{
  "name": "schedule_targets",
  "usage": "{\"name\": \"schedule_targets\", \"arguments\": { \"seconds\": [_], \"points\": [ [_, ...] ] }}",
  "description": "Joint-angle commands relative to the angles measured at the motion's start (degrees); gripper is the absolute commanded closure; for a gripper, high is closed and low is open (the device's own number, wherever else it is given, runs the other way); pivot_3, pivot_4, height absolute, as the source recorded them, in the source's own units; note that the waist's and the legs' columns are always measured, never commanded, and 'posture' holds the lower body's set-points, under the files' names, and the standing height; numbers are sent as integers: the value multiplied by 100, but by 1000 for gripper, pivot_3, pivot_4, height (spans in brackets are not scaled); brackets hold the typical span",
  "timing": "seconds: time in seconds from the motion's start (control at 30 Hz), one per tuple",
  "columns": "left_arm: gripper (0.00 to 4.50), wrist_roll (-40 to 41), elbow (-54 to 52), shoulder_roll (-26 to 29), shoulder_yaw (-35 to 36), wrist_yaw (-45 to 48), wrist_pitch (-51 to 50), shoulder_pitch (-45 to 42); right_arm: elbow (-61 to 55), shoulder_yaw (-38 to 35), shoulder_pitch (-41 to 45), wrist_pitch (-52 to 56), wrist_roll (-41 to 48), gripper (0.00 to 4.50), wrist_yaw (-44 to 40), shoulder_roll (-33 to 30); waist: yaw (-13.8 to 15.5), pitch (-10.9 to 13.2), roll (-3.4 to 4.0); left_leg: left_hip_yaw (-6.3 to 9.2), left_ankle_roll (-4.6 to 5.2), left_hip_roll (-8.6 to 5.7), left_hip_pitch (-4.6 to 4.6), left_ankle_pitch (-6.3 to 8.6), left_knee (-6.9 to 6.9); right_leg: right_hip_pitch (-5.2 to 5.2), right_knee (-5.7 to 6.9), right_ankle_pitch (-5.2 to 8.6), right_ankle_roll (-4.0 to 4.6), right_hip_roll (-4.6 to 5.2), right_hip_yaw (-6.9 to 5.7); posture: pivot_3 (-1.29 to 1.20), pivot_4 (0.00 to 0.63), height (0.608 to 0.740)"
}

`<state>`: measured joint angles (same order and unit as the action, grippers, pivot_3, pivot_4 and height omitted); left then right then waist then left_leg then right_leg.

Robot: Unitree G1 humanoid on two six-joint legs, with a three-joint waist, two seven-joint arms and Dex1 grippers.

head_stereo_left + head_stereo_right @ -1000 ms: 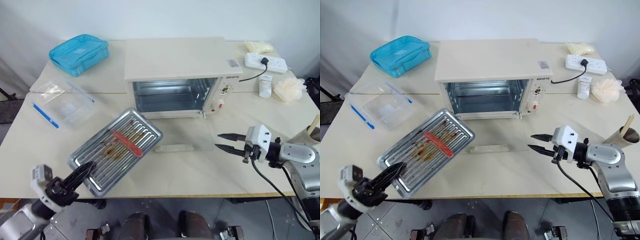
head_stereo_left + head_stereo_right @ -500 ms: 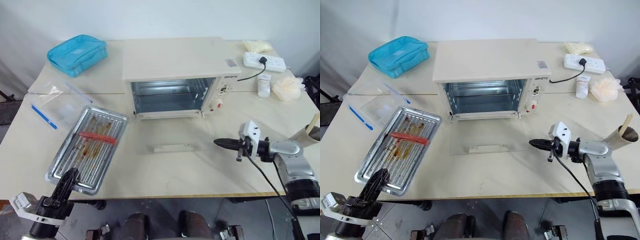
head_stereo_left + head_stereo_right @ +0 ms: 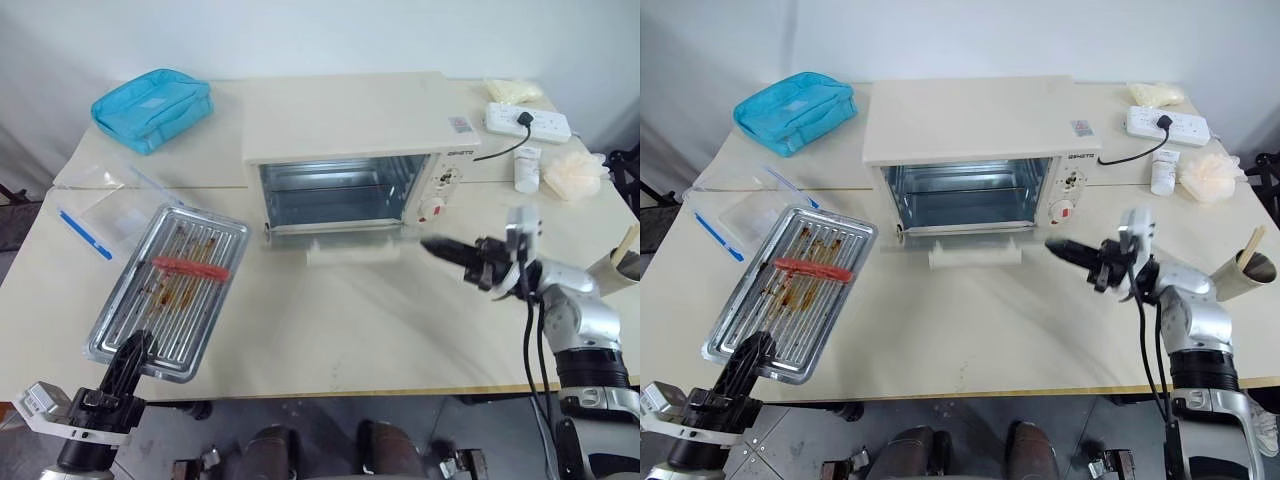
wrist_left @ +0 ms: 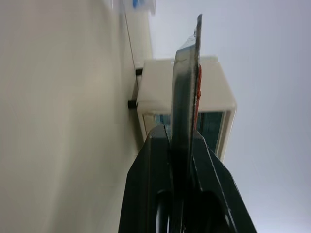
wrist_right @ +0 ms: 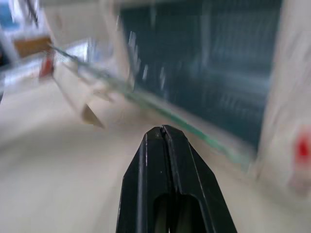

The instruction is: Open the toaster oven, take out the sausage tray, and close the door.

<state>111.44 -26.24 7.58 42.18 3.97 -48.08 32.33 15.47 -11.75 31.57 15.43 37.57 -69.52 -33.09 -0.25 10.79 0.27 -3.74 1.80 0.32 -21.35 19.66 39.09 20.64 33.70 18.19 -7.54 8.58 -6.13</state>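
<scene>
- Swinging upward: the clear glass door with its wide cream bar handle (image 3: 347,252) now stands partly raised at the front of the cream-white boxy toaster oven (image 3: 350,150); half a second ago it lay flat open on the pale worktop (image 3: 330,330).
- Right pincer (image 3: 432,245), black fingers pressed together and holding nothing, has risen and come in toward the door's right end. From the head views I cannot tell whether its tip touches the glass edge; the right wrist view shows the door edge just ahead of the shut tip.
- Shiny silver ribbed metal tray with brown grease stains and one red sausage (image 3: 170,292) is out of the oven, to the left of it, and has turned from a diagonal a second ago to point more steeply front to back over the worktop's left part.
- Left pincer (image 3: 128,358) is pinching the tray's near rim; the left wrist view shows the rim clamped between the fingers (image 4: 150,160).
- Oven cavity looks empty.
- Judgement: removal is done; closing is under way, door not yet shut. Tray not yet released.
</scene>
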Motion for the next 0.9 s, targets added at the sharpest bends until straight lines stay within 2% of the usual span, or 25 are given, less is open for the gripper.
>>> {"name": "schedule_targets", "arguments": {
  "seconds": [0.03, 0.33, 0.37, 0.5, 0.57, 0.63, 0.83, 0.9],
  "points": [
    [4500, 156, -22, 170, 57, 290, -173, 183, -509, -253, 241, 391, 431, 4484, 438, 164, 2, 0, 0, 0, -4, 3, 0, 2, 0, 3, 5, 3, 5, -1, 0, 0, 150, 740],
    [4500, 156, 194, 999, -432, 703, -746, 274, -1301, -156, -391, 1099, 403, 4484, 368, -375, 14, 0, 1, 12, 3, -3, -16, 19, -6, 15, 23, 15, 27, -4, 1, 0, 150, 740],
    [4500, 156, 259, 1188, -524, 729, -845, 227, -1457, -206, -561, 1112, 403, 4324, 346, -474, 11, 0, 0, 9, 4, -4, -17, 20, -6, 13, 23, 15, 27, -4, 1, 0, 150, 740],
    [4500, 156, 665, 1897, -816, 842, -1232, -124, -2210, -479, -1437, 1018, 431, 3349, 273, -791, 30, 4, 12, 19, 6, -8, -15, 20, -5, 11, 18, 17, 32, -6, 1, 0, 150, 740],
    [4500, 156, 1229, 2495, -1292, 660, -1605, -993, -2869, -790, -2533, 737, 265, 2729, 9, -996, 156, 5, 31, 15, 7, -9, -14, 19, -6, 5, 19, 17, 31, -7, 2, 0, 150, 740],
    [4500, 156, 1706, 2961, -1714, 592, -1949, -1685, -3337, -1087, -3218, 647, 288, 2072, 36, -1054, 194, 5, 27, 45, 4, -22, -10, 13, -5, 4, 25, 23, 36, -20, 4, 0, 150, 740],
    [4500, 156, 2811, 3505, -2856, 294, -2559, -3288, -4014, -1622, -4277, 501, 326, 107, 292, -918, 33, 6, 27, 0, 20, -40, 16, -3, -14, -6, 52, 5, 3, -23, 21, 0, 150, 740],
    [4500, 156, 3279, 3527, -3324, 137, -2698, -4017, -4303, -1749, -4685, 433, 316, 49, 364, -829, 67, 7, 27, 11, 16, -39, 15, -6, -15, -1, 63, 5, 2, -22, 25, 0, 150, 740]
  ]
}}
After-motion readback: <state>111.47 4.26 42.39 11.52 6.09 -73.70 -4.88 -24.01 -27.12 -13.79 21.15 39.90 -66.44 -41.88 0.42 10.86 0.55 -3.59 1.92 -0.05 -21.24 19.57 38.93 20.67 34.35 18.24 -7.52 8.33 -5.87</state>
